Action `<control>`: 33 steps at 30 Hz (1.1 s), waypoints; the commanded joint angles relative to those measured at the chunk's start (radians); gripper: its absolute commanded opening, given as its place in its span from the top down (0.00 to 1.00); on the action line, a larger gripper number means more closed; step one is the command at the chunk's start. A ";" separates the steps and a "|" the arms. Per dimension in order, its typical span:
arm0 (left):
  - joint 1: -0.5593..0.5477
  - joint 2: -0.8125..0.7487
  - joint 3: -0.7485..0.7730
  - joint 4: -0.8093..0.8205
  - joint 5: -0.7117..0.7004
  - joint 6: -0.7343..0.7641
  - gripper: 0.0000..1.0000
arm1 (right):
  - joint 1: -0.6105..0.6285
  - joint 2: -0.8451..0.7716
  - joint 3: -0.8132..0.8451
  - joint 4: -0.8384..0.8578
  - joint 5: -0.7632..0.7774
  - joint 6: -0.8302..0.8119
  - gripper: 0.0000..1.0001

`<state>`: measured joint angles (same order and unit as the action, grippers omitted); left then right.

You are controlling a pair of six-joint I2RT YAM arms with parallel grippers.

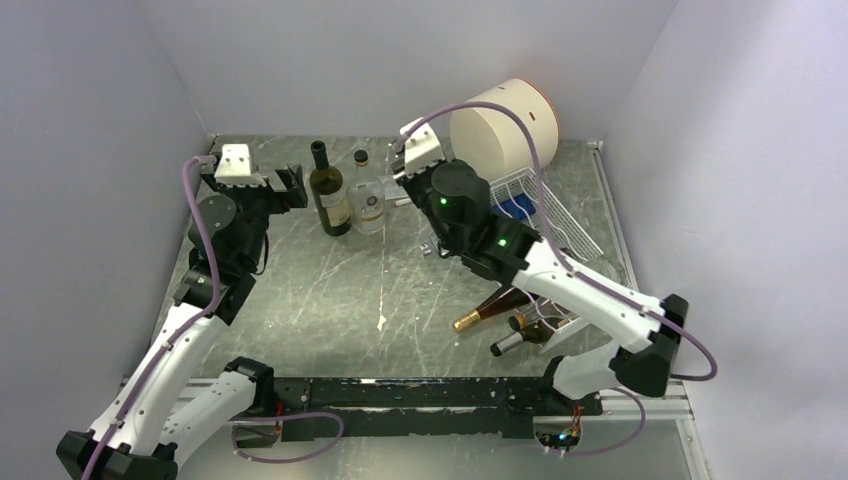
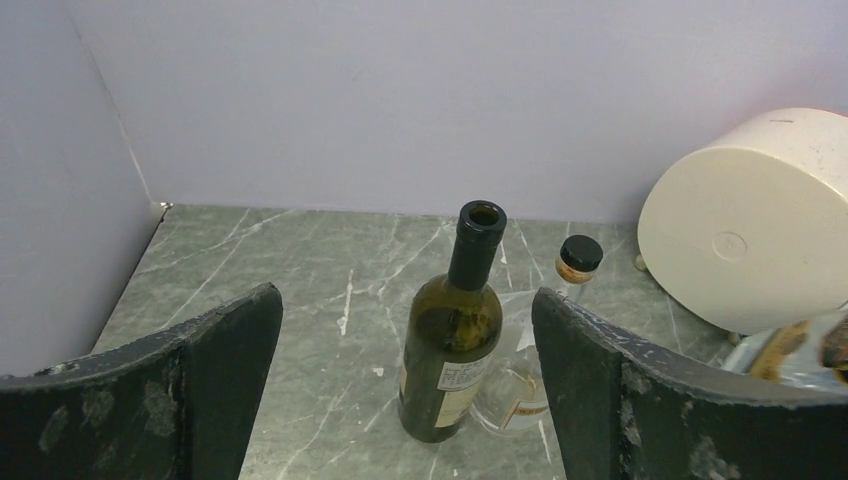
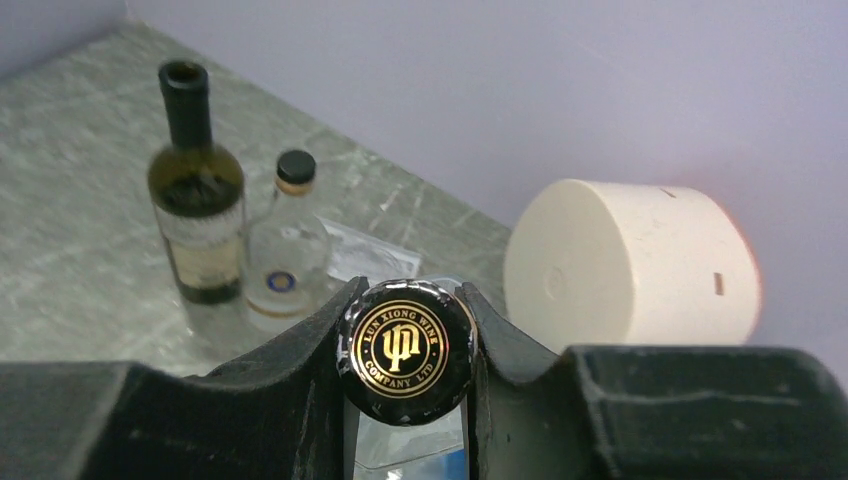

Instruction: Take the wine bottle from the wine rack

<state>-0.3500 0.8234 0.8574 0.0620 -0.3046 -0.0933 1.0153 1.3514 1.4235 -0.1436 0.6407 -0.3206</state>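
The capped wine bottle (image 3: 405,347) has a black top with a gold monogram ringed by gold lettering, the open bottle (image 1: 330,195) is dark olive with a pale label, the cylinder (image 1: 503,125) cream, the wine rack (image 1: 580,230) white wire, the table (image 1: 330,290) grey-green veined white.

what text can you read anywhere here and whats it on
"LUN XIONG WINE COMPANY LTD" in gold, on the black round bottle cap in the right gripper.
Label of the dark green open wine bottle: too blurred to read.
Label of the clear squat black-capped bottle: too blurred.
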 commanded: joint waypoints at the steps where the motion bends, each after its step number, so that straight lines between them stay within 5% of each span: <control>1: -0.007 -0.016 0.023 0.013 -0.024 0.016 0.01 | -0.019 0.075 0.081 0.245 0.023 0.126 1.00; 16: -0.005 -0.021 0.028 0.015 -0.014 0.021 0.01 | -0.206 0.266 0.009 0.291 0.093 0.651 1.00; 33: 0.013 0.017 0.038 0.008 0.046 -0.011 0.02 | -0.154 0.528 0.191 0.265 0.281 0.627 1.00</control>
<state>-0.3481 0.8169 0.8574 0.0624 -0.3080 -0.0864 0.8356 1.8732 1.5318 0.0322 0.8066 0.2802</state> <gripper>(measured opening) 0.984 0.363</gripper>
